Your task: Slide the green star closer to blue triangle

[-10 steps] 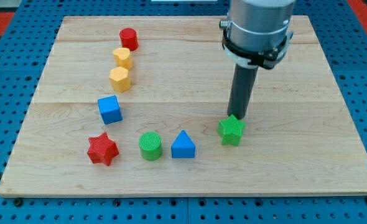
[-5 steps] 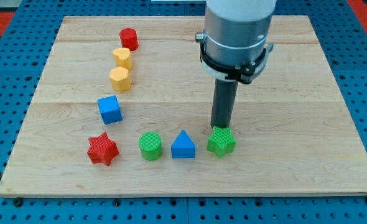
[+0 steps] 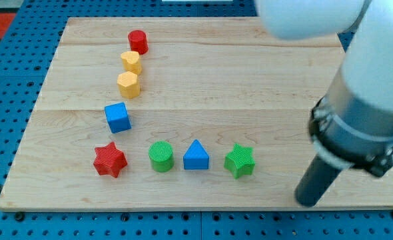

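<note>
Green star [image 3: 239,161]: sits on the near part of the tabletop [image 3: 196,73], just right of the blue triangle [image 3: 196,155], a narrow strip of bare wood between them, not touching.

Row: green cylinder [image 3: 161,156] to the left of the triangle, red star [image 3: 109,159] further left, all along the near edge.

My tip [image 3: 309,200]: down near the near-right edge, well apart from the green star and to its right, touching no block.

Gripper: none on this rig, just a plain rod, so nothing clenched and nothing held.

Other blocks: blue cube [image 3: 117,117] at left, two yellow blocks [image 3: 128,84] and [image 3: 131,61] behind it, red cylinder [image 3: 138,41] at the far back.

Handling: the star looks small, rigid and light, ribbed plastic by its surface; I'd expect it to slide easily on the smooth wood and to spin if pushed off-centre on one of its points.

Where to push: on its right side, through the middle, aiming left toward the triangle; a gentle nudge, since a hard one would likely knock the triangle along too.

Progress: the star looks already close to the triangle; little gap left to close.

Writing: no brand, label or lettering readable anywhere.
</note>
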Robot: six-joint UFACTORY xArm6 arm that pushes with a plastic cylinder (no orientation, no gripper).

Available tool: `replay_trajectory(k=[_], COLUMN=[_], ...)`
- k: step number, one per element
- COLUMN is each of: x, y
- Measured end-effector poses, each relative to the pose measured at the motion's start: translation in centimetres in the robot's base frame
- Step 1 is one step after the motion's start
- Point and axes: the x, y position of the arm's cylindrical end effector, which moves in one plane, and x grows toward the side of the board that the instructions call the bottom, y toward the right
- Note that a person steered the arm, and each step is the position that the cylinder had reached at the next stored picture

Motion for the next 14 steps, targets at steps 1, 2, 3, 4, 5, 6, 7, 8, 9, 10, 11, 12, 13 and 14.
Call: replay_trajectory(k=[1, 2, 3, 4, 5, 6, 7, 8, 9, 10, 11, 12, 13, 14], x=[-0.1, -1.9, -2.8, -2.9, -3.4, -4.1, -5.1, -4.9, -0.3, -0.9, -3.7, -5.0, -3.8, -3.4], y=[-4.6, -5.4, -5.6, -5.4, -4.9, -4.1, -2.8, -0.6, -1.3, -7.4, -9.2, -7.2, -4.6, -1.1])
